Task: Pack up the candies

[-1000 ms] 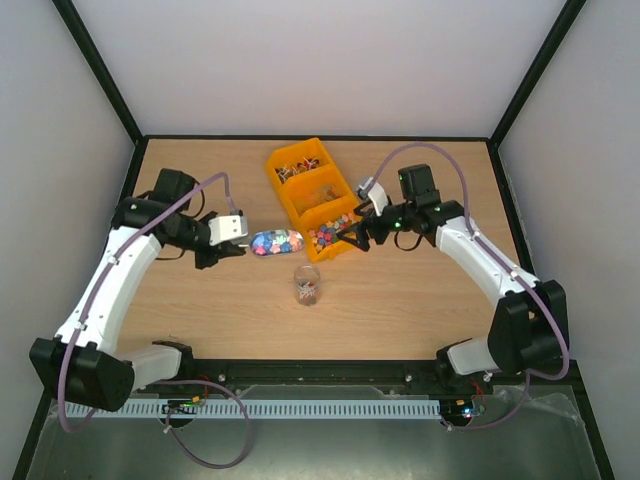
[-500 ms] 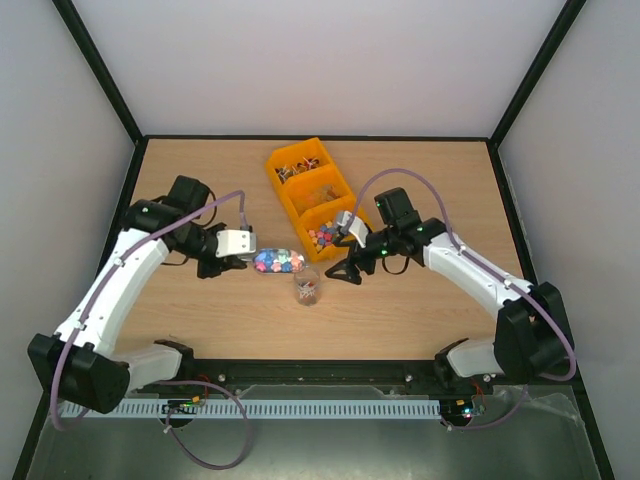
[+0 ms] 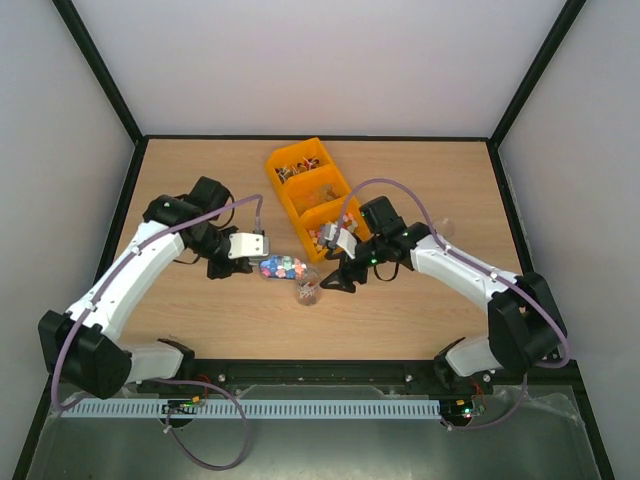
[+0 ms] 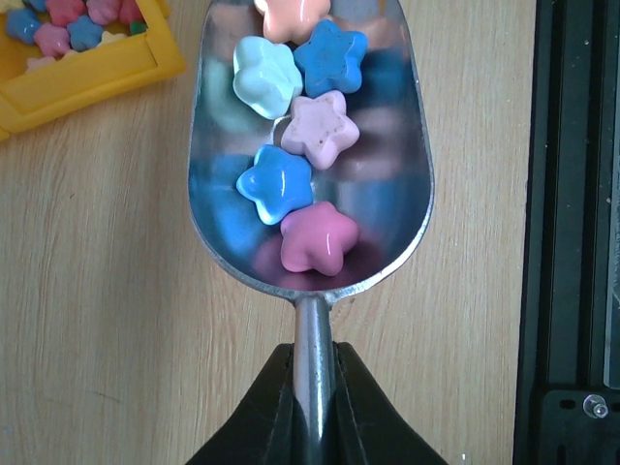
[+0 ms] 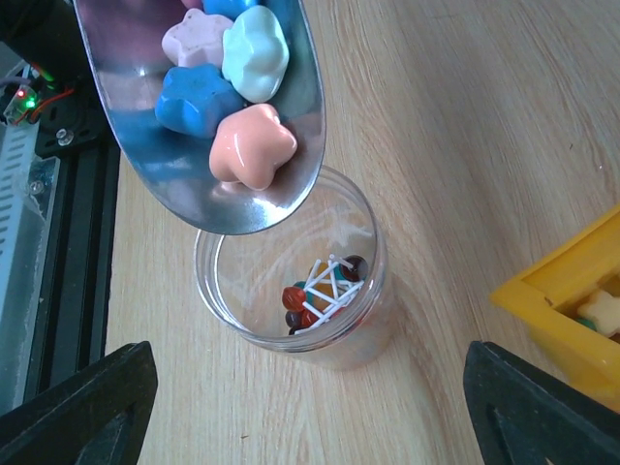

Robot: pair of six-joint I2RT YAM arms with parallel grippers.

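Several star-shaped candies (image 4: 312, 237) in pink, blue, pale blue and peach lie in a silver scoop (image 4: 387, 194). My left gripper (image 4: 312, 373) is shut on the scoop's handle. The scoop's lip (image 5: 242, 218) hangs over the rim of a clear jar (image 5: 373, 262), which holds a few small lollipops (image 5: 320, 291). My right gripper (image 5: 305, 397) is open, with one finger (image 5: 87, 407) on each side of the jar and neither touching it. In the top view the scoop (image 3: 280, 267) reaches the jar (image 3: 308, 290) from the left, and the right gripper (image 3: 335, 280) is at the jar's right.
A yellow three-compartment bin (image 3: 310, 195) with more candies stands just behind the jar; its corner shows in the wrist views (image 4: 87, 77) (image 5: 562, 291). A black rail (image 4: 572, 232) runs along the table's near edge.
The left arm carried the loaded scoop right and nearer, up to the jar. The right arm came away from the yellow bin and down to the jar.
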